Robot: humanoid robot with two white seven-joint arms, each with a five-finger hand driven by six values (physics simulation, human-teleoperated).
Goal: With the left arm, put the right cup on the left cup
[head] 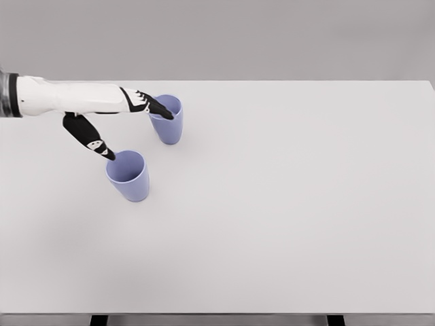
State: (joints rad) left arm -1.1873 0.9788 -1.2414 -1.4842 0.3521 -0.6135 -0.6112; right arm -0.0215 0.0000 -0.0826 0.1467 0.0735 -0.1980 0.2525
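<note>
Nearest us on the plain white tabletop we see a lavender-blue plastic tumbler, standing upright with its mouth open. Just behind it and to its right stands a second, matching lavender-blue tumbler, also upright, apart from the first. Our left hand reaches over them with fingers spread wide: the thumb tip at the near cup's rim, the fingertips at the far cup's rim, gripping neither.
</note>
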